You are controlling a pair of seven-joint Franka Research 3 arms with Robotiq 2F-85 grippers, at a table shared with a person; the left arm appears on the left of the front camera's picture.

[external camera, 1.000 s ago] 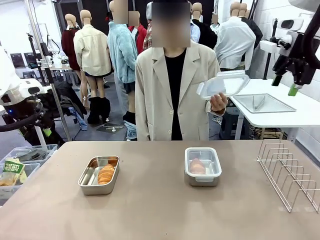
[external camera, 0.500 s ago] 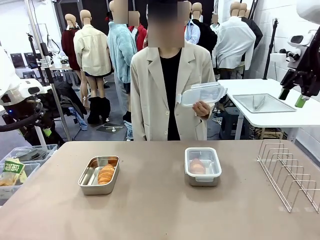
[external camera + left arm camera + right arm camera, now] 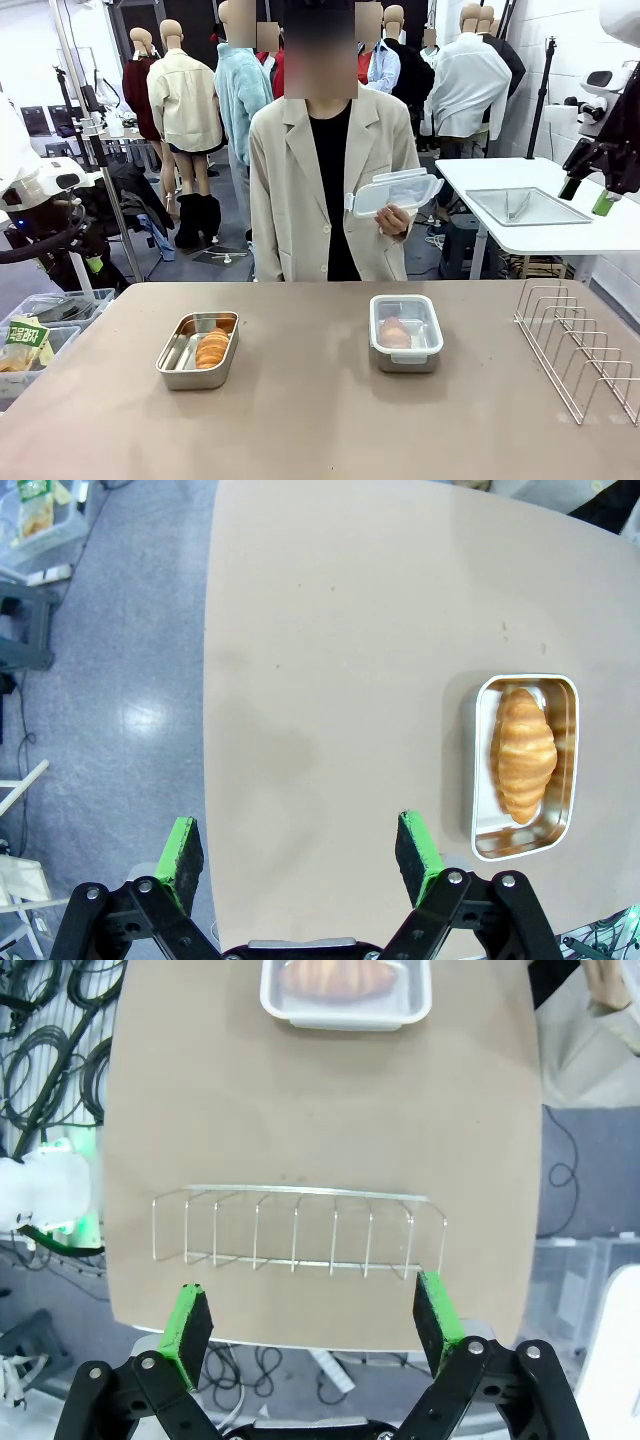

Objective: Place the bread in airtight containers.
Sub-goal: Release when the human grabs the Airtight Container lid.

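Two steel pans sit on my desk point(image 3: 300, 420), well apart, each with one croissant inside. Starting at the left, my left gripper point(image 3: 298, 848) hangs high above the desk's edge with its jaws spread wide and nothing between the green pads; part of the grey floor shows below it. Just ahead in that wrist view lies the open steel pan point(image 3: 524, 768), no lid on it, with a golden-brown ridged croissant point(image 3: 524, 752) lying lengthwise against one long side. From the front camera I see the same open pan point(image 3: 198, 350) left of centre, its croissant point(image 3: 212, 347) in the right half. Moving toward the middle, the person stands at the far side of the desk, one hand point(image 3: 393, 219) holding a clear plastic clip lid point(image 3: 393, 191) at chest height, tilted, well above the desk. Right of centre sits the lidded steel pan point(image 3: 406, 333), a clear lid on it and a second croissant point(image 3: 394, 333) visible through the plastic. Further right stands a wire rack point(image 3: 580, 350) near the desk's edge. My right gripper point(image 3: 312, 1324) hovers above that wire rack point(image 3: 298, 1230), jaws spread and empty, with the lidded pan point(image 3: 346, 990) beyond it.
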